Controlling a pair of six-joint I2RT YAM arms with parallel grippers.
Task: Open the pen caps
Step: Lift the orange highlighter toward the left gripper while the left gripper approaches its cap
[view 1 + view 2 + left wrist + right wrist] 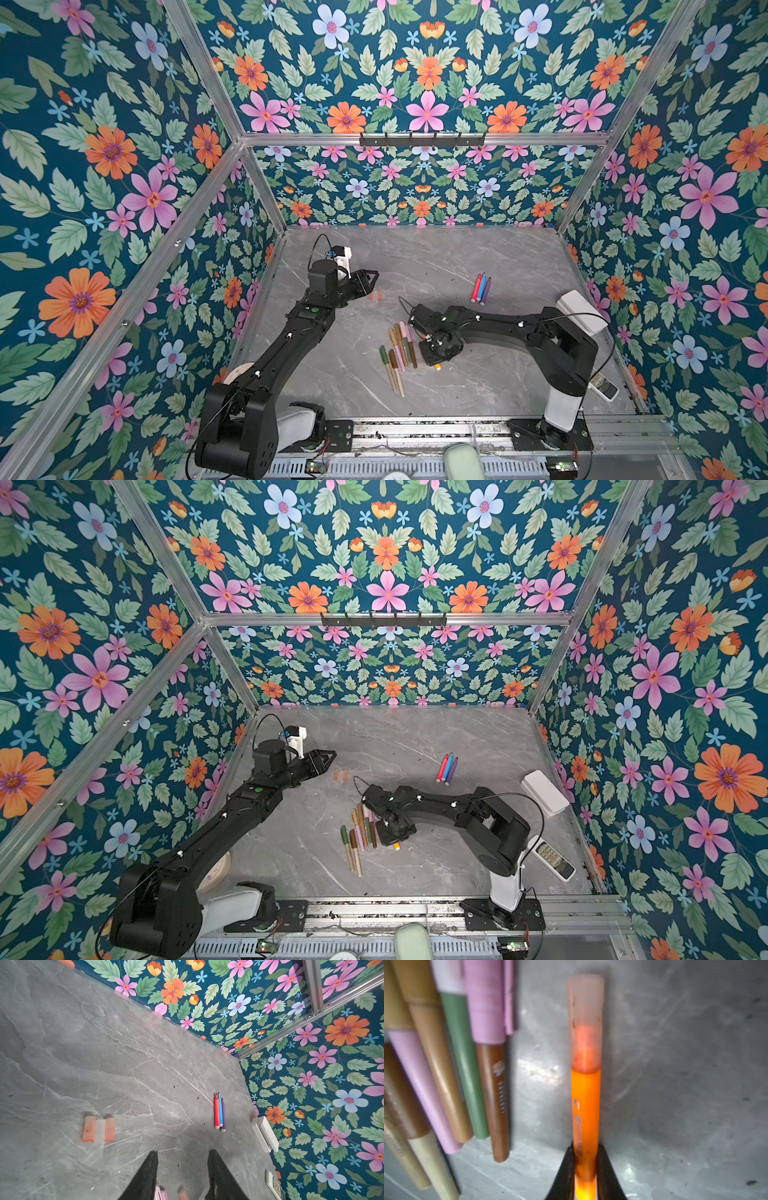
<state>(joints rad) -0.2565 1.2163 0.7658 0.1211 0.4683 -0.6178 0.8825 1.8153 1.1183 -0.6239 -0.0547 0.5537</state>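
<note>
Nothing legible; white print on the brown pen [496,1095] and orange pen [585,1105] is blurred.

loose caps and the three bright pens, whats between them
Only bare, speckled table, in the left wrist view, between the loose caps and the three bright pens.

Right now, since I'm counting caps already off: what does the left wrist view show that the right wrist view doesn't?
Only the left wrist: three loose caps side by side, uncapped red, blue and purple pens, a white box, the open, empty left tool. Only the right wrist: the orange pen, cap still on, clamped in the right tool, beside muted pens. Both: the grey marble table.
</note>
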